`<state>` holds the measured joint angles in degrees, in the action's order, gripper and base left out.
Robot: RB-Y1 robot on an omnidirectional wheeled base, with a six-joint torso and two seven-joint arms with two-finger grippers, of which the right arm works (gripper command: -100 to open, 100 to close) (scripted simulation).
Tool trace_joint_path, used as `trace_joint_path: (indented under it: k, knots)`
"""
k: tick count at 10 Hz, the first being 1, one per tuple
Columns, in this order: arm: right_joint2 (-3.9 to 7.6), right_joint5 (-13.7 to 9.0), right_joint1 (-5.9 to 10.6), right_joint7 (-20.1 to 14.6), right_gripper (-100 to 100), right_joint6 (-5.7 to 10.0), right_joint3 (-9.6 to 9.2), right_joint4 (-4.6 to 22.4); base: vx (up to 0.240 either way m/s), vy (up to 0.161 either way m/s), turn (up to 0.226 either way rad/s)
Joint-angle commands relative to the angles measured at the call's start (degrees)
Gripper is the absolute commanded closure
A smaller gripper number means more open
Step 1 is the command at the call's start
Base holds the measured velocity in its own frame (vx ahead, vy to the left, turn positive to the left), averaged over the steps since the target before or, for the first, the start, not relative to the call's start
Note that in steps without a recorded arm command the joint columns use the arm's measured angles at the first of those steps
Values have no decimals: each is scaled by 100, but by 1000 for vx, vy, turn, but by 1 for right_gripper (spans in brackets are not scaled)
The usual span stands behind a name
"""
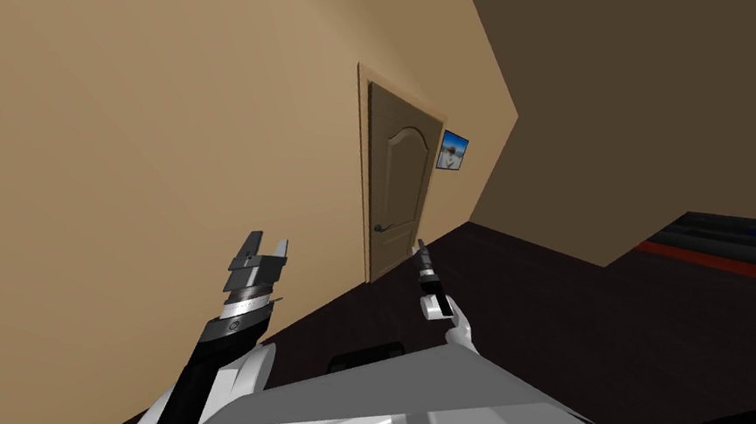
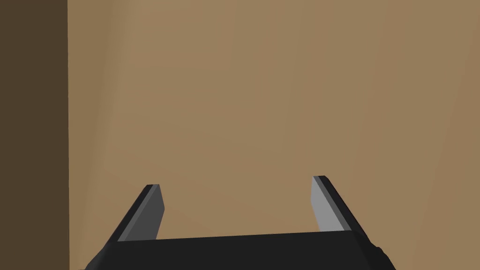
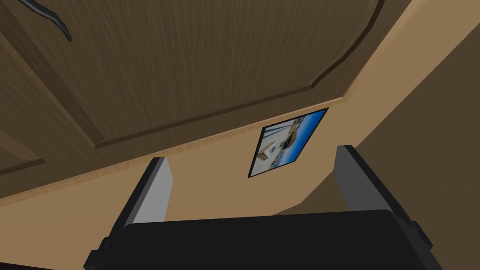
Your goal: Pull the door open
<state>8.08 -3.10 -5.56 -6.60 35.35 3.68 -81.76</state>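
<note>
**Tan wall** (image 1: 158,112): the left gripper (image 1: 268,242) is raised and faces it squarely, fingers apart with nothing between them. Judged parked there, out of the working arm's way.

**Door** (image 1: 397,181): brown with an arched panel, shut in its lighter frame. It stands ahead of the right gripper (image 1: 422,246) and well apart from it.

**Framed picture** (image 3: 287,143): hangs on the wall strip beside the frame, almost on the right gripper's line of aim.

**Right gripper**: fingers spread and empty, judged held open so it can close round the lever.

**Handle** (image 3: 51,21): dark curved lever, off to the side of the right gripper's aim, across the door panel from the picture. No contact.

**Finding**: approach stage. The right gripper must swing across to the handle before any pull.
</note>
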Motion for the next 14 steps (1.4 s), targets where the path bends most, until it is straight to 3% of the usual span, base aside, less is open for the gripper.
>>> trace_joint_path:
  k: [1, 4, 5, 10, 11, 14]
  knots:
    - [19, 20, 151, 18, -100, 35, -13, 286, 52, -66, 194]
    - [75, 37, 366, 24, -100, 84, -18, 821, 53, -59, 145]
    - [75, 37, 366, 24, -100, 84, -18, 829, 29, -39, 64]
    - [180, 69, 782, 37, -100, 178, -28, 1711, 42, -57, 141]
    - [180, 69, 782, 37, -100, 178, -28, 1746, 38, -52, 76]
    - [253, 92, 1078, 46, -100, 246, -36, 2338, 44, -72, 167]
